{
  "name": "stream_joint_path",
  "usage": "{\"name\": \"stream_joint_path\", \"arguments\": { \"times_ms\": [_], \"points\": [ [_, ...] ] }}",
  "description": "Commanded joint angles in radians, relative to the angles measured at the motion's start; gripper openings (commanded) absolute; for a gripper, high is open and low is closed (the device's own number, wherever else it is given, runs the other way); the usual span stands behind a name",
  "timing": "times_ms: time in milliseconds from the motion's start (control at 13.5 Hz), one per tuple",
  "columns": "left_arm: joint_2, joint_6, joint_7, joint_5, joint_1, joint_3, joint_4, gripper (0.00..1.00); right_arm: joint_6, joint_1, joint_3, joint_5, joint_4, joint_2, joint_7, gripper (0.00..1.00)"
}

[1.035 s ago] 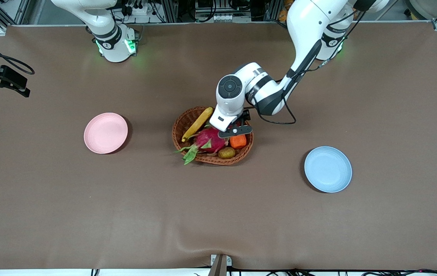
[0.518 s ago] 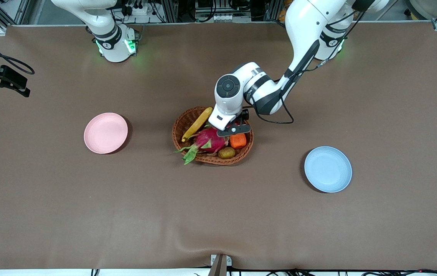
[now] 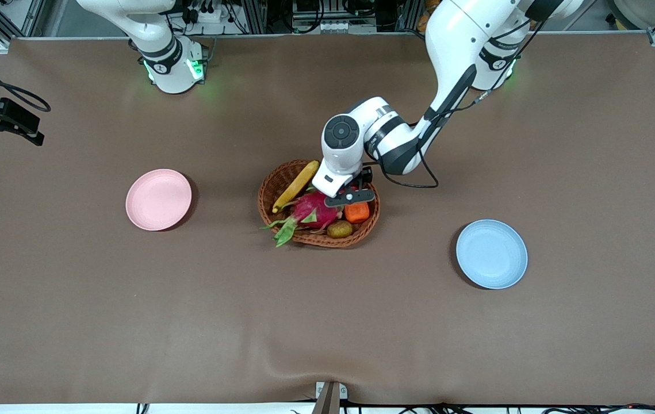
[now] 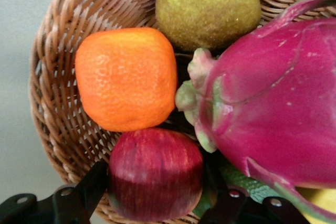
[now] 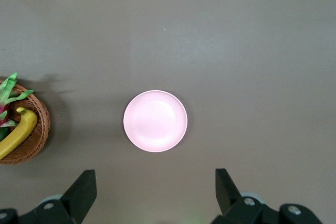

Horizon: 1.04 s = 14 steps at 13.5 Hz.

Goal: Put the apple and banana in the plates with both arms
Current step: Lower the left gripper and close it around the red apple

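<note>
The red apple lies in the wicker basket, almost hidden under my left hand in the front view. My left gripper is down in the basket, open, with one finger against the apple's side and the other a little off its other side. The yellow banana leans on the basket's rim toward the right arm's end. The pink plate lies toward the right arm's end and the blue plate toward the left arm's end. My right gripper is open, high over the table beside the pink plate.
The basket also holds a magenta dragon fruit, an orange fruit touching the apple, and a brownish-green kiwi. The black device seen at the table's edge at the right arm's end is my right gripper.
My left gripper has lowered slightly into the basket and settled around the apple. The fruit, the plates and the right arm have not moved.
</note>
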Motion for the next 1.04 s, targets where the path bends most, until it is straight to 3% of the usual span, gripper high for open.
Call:
{"name": "stream_joint_path", "arguments": {
  "times_ms": [0,222,370,444,591,961],
  "points": [
    [0.017,0.025,-0.012,0.026,-0.009,0.004,0.008,0.82,-0.009,-0.016,0.008,0.008,0.01,0.005,0.003,1.0],
    [0.018,0.025,-0.012,0.026,-0.009,0.004,0.004,0.75,-0.009,-0.016,0.008,0.008,0.01,0.005,0.003,1.0],
    [0.023,0.023,-0.012,0.026,-0.008,0.004,0.004,0.61,-0.009,-0.016,0.008,0.008,0.01,0.005,0.003,1.0],
    [0.025,0.023,-0.014,0.026,-0.008,0.004,0.004,0.46,-0.009,-0.016,0.008,0.008,0.01,0.005,0.003,1.0],
    [0.023,0.02,-0.014,0.024,-0.008,0.004,0.004,0.01,-0.009,-0.019,0.006,0.008,0.01,0.005,0.003,1.0],
    [-0.006,0.008,-0.024,0.024,0.003,0.003,0.007,0.0,-0.011,-0.016,0.006,0.008,0.01,0.005,0.003,1.0]
  ]
}}
